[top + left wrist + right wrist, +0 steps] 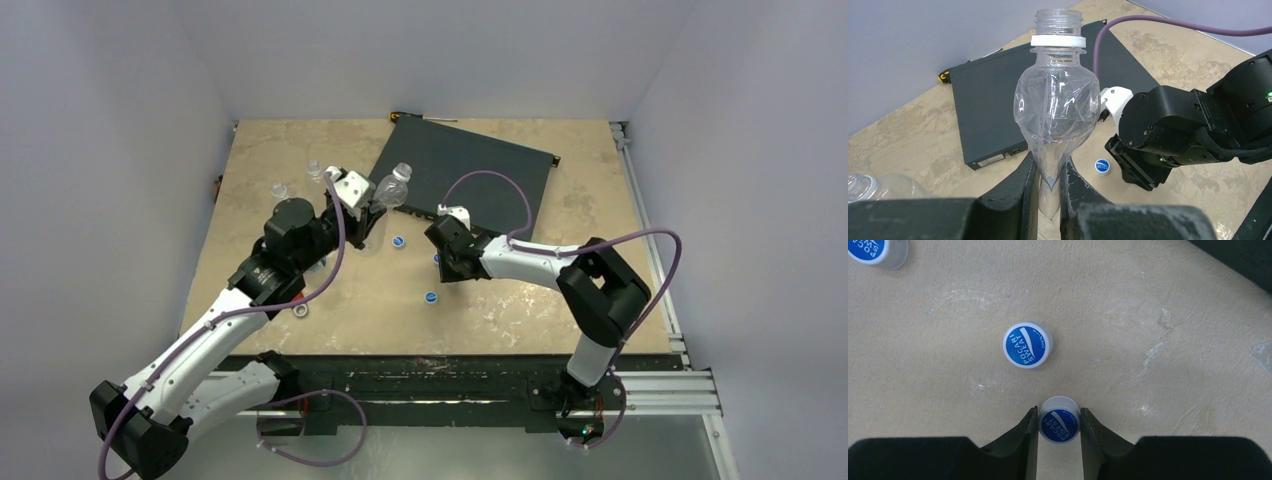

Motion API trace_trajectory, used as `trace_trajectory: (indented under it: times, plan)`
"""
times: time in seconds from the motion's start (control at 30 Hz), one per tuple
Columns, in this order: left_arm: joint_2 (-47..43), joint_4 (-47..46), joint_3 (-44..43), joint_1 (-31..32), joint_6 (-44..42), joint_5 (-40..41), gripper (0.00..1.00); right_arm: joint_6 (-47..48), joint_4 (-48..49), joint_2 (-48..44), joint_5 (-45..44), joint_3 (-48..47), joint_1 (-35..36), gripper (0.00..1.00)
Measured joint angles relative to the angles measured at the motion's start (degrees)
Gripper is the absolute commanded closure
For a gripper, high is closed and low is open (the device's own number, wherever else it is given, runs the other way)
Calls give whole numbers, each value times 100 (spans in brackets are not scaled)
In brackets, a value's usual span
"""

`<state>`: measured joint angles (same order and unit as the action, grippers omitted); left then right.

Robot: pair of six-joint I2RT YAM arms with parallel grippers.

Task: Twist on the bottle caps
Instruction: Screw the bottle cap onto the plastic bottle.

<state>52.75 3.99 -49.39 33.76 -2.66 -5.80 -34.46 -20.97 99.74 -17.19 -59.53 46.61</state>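
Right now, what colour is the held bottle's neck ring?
White. The neck ring shows best in the left wrist view.

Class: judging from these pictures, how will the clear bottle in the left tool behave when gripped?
Probably soft: the bottle is creased and pinched thin inside the left tool. Likely light, since it looks empty. Gripped low, its top may sway.

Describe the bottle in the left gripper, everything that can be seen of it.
The bottle is clear, thin plastic, badly crumpled, with no label showing. Its threaded mouth is open and uncapped, with a white ring just below the threads. The left gripper is shut on its lower body, and the black fingers pinch it nearly flat. Its mouth points away from the wrist, with the black box behind it. Only the fingers are seen touching it.
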Motion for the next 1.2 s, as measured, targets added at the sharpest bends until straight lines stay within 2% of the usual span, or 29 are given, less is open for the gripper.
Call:
trace_trajectory:
  times: [0.17,0.33,0.53,1.03,1.2]
  plan:
    - [-68,28,-2,0,0,-48,100,-7,-35,-7,-11,-24,0,88]
    - [-116,125,-2,0,-4,-166,100,13,-245,-315,-7,-24,0,92]
    - [-321,367,-4,0,-136,-330,100,37,-638,-1215,-13,-164,0,94]
    - [-566,546,-2,0,-155,-765,100,37,-1591,-2470,-238,-516,0,94]
    - [-446,461,234,0,-354,-1110,100,57,-1805,-2999,205,-962,-13,94]
